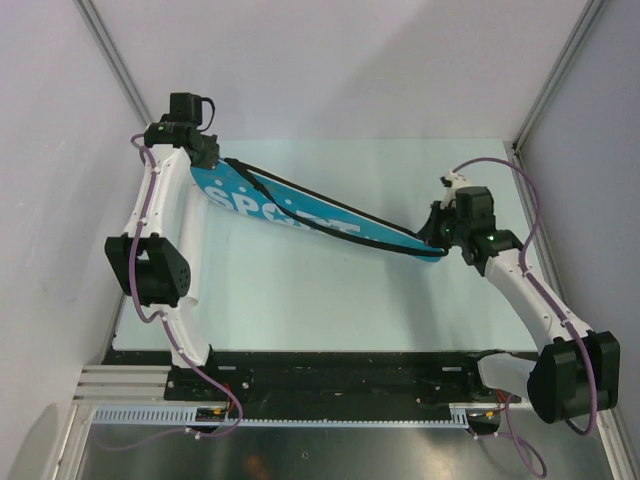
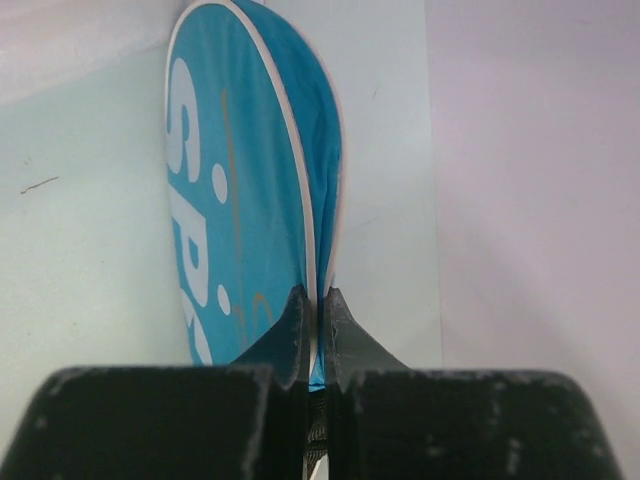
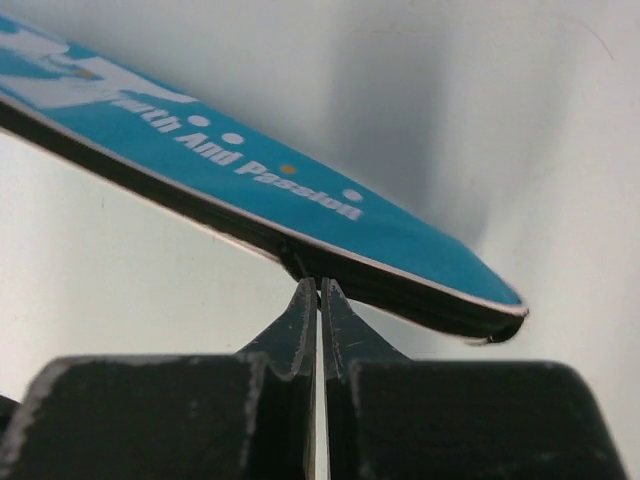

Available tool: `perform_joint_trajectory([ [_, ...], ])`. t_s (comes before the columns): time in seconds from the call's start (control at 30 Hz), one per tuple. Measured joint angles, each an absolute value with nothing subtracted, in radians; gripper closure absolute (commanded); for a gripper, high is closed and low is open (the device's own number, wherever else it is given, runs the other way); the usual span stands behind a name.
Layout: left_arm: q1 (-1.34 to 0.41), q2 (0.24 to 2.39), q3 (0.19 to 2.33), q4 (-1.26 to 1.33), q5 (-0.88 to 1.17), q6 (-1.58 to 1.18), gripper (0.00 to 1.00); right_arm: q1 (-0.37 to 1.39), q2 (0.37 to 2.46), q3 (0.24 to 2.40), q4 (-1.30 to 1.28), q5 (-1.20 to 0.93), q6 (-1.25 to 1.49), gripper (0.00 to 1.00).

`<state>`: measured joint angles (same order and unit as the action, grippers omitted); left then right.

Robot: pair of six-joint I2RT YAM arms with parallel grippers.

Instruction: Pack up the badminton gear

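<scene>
The long blue "SPORT" racket bag [image 1: 300,212] with black edging hangs slanted above the table between both arms, wide end at the far left, narrow end at the right. My left gripper [image 1: 215,160] is shut on the wide end's rim; the left wrist view shows the jaws [image 2: 318,296] pinching the bag [image 2: 240,180] edge-on. My right gripper [image 1: 437,238] is shut at the narrow end; in the right wrist view its tips [image 3: 319,285] pinch the small zipper pull hanging from the black edging. No rackets, shuttlecocks or tube are in view.
The pale table [image 1: 300,300] lies under the bag. Grey walls close in on the left, back and right, with metal frame posts [image 1: 555,75] at the corners. A black rail [image 1: 330,378] runs along the near edge between the arm bases.
</scene>
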<state>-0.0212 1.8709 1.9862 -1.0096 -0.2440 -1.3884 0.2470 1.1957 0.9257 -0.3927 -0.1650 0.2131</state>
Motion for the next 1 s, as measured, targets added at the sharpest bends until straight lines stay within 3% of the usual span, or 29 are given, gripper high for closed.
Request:
perform_joint_trajectory([
  [0.4, 0.054, 1.896, 1.991, -0.982, -0.311, -1.388, 1.0, -0.2, 1.142, 0.702, -0.446, -0.143, 0.343, 1.0],
  [0.43, 0.056, 1.896, 1.991, -0.981, -0.312, -1.388, 1.0, -0.197, 1.142, 0.699, -0.443, -0.157, 0.343, 0.89],
  [0.53, 0.057, 1.897, 1.991, -0.981, -0.311, -1.388, 1.0, -0.081, 1.131, 0.7, -0.388, -0.213, 0.326, 0.62],
  [0.7, 0.057, 1.898, 1.991, -0.978, -0.31, -1.388, 1.0, 0.243, 1.129, 0.768, -0.321, -0.224, 0.247, 0.47],
  [0.9, 0.057, 1.898, 1.991, -0.977, -0.311, -1.388, 1.0, 0.49, 1.274, 0.986, -0.305, -0.038, 0.054, 0.51],
  [1.0, 0.057, 1.898, 1.991, -0.975, -0.31, -1.388, 1.0, 0.526, 1.377, 1.087, -0.321, 0.025, -0.025, 0.62],
])
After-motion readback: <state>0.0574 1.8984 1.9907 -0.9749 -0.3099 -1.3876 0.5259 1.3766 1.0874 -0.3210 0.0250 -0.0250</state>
